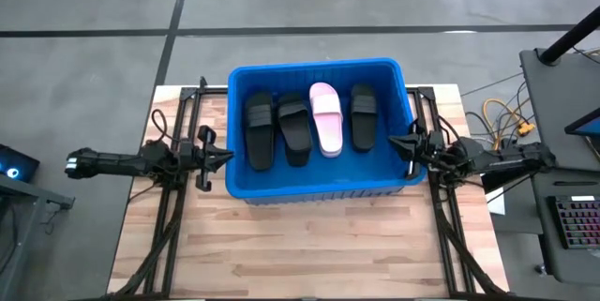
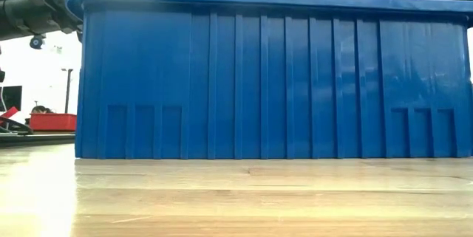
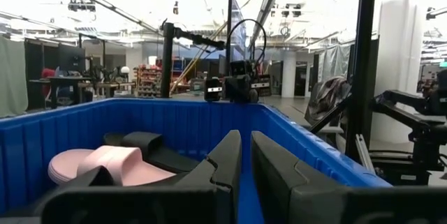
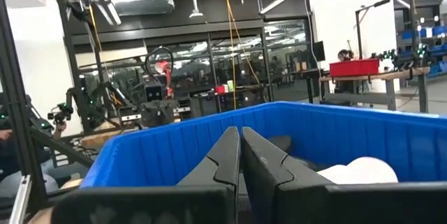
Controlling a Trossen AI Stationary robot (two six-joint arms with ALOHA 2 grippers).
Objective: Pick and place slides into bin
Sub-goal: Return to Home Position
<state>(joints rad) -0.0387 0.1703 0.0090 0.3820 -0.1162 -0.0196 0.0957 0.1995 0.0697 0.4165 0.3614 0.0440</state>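
The blue bin stands in the middle of the wooden table and fills the low view. Inside it, side by side on the floor of the bin, lie two black slides, a pale pink slide and a third black slide. My left gripper is shut at the bin's left wall, its fingers pointing over the rim toward the pink slide. My right gripper is shut at the right rim, with nothing between its fingers.
Dark frame rails run along the table on both sides of the bin. A desk with a keyboard and yellow cables stands off the right edge. Bare wooden tabletop lies before the bin.
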